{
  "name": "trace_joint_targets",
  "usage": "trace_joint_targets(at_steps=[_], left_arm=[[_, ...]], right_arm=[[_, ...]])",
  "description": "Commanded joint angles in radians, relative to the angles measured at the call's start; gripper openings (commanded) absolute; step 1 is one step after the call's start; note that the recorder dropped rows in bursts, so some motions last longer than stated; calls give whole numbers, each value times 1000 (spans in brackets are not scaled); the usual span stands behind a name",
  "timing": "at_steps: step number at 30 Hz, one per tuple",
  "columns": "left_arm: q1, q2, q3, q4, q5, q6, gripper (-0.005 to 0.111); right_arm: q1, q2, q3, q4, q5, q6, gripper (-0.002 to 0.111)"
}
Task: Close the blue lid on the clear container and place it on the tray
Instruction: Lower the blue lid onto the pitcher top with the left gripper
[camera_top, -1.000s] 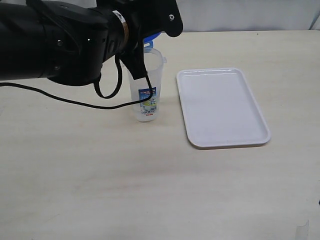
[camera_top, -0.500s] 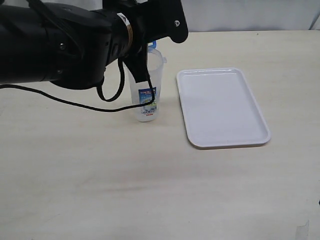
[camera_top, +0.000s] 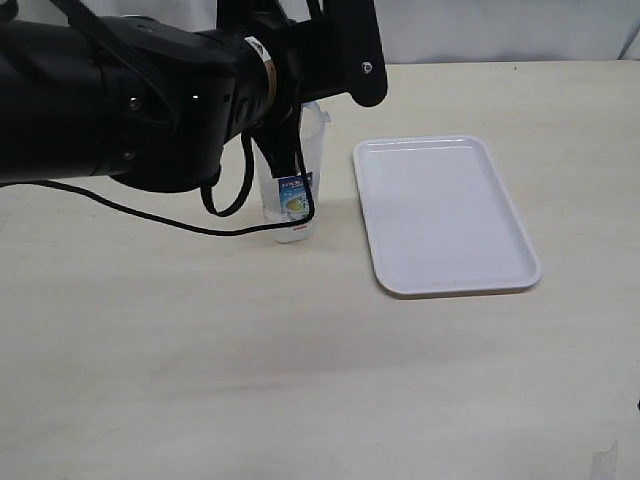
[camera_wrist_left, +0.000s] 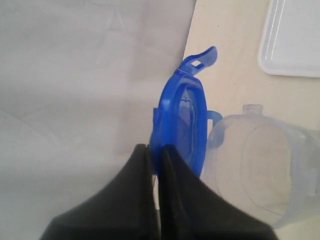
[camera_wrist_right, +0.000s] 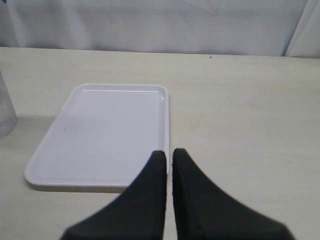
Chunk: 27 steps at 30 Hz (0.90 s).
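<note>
— What sits on the pale worktop (camera_top: 300, 380)?
— The clear container (camera_top: 296, 200), standing upright, and the white tray (camera_top: 445, 215), lying flat near it but apart.
— Which side?
— In the exterior view, the tray lies to the container's right.

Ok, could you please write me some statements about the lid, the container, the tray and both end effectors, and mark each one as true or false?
1. The left end effector is shut on the rim of the blue lid. True.
2. The blue lid is seated on the clear container. False: the lid is held on edge next to the container's open mouth.
3. The clear container stands on the tray. False: it stands on the table, beside the tray.
4. The right end effector is shut and holds nothing. True.
</note>
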Motion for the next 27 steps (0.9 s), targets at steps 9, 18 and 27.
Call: trace_joint_targets(at_steps=[9, 18, 27], left_arm=[[-37, -3, 2, -105, 38, 194, 0], [-37, -3, 2, -196, 12, 292, 0], [-37, -3, 2, -271, 18, 359, 0]], right_arm=[[-4, -4, 2, -3, -3, 2, 5], [-4, -4, 2, -3, -3, 2, 5], [-4, -4, 2, -3, -3, 2, 5]])
